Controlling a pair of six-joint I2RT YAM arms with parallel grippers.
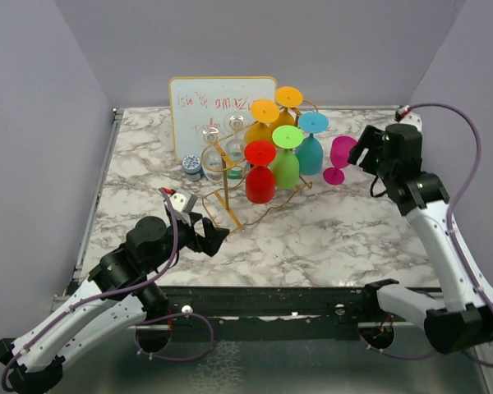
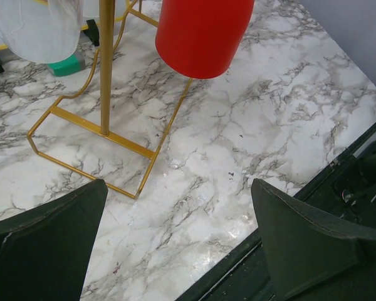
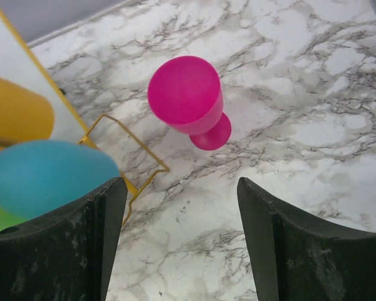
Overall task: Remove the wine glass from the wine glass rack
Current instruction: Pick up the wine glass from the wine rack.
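Observation:
The gold wire wine glass rack [image 1: 227,201] stands mid-table with red [image 1: 260,180], green [image 1: 285,168], teal [image 1: 311,152], orange [image 1: 260,127] and clear [image 1: 214,152] glasses hanging bowl-down. A magenta wine glass [image 1: 342,152] stands on the marble just right of the rack, off it. My right gripper [image 1: 363,152] is open and empty, right beside and above it; in the right wrist view the magenta glass [image 3: 187,94] lies ahead of the open gripper [image 3: 182,182]. My left gripper [image 1: 209,238] is open and empty by the rack's front foot [image 2: 106,75], below the red glass [image 2: 203,34].
A whiteboard [image 1: 218,103] leans behind the rack. A small blue-and-white jar [image 1: 192,166] sits left of the rack. Grey walls close in the table on three sides. The black frame rail [image 1: 271,300] runs along the near edge.

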